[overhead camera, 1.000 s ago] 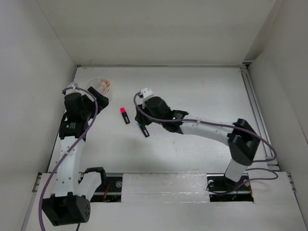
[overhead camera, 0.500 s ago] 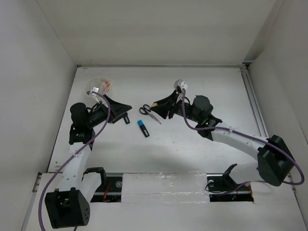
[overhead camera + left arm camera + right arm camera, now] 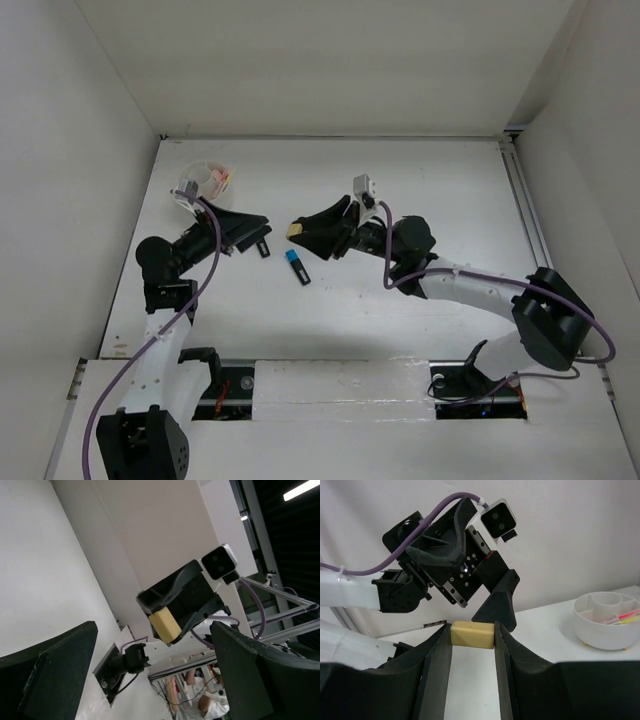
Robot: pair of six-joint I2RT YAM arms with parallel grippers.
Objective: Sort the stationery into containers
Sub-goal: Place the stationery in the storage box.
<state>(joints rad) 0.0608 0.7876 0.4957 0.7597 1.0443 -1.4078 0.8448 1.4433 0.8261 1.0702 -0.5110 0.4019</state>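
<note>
- beige block (image 3: 472,634) is pinched between the two fingers of the right gripper (image 3: 298,231), held up off the table (image 3: 430,180).
- left gripper (image 3: 257,232) faces it from close by, its fingers spread apart with nothing between them.
- blue-and-black highlighter (image 3: 295,267) lies on the table just near of both grippers.
- white tub (image 3: 196,176) stands at the far left corner, with pink and yellow pencils (image 3: 626,615) in one compartment.
</note>
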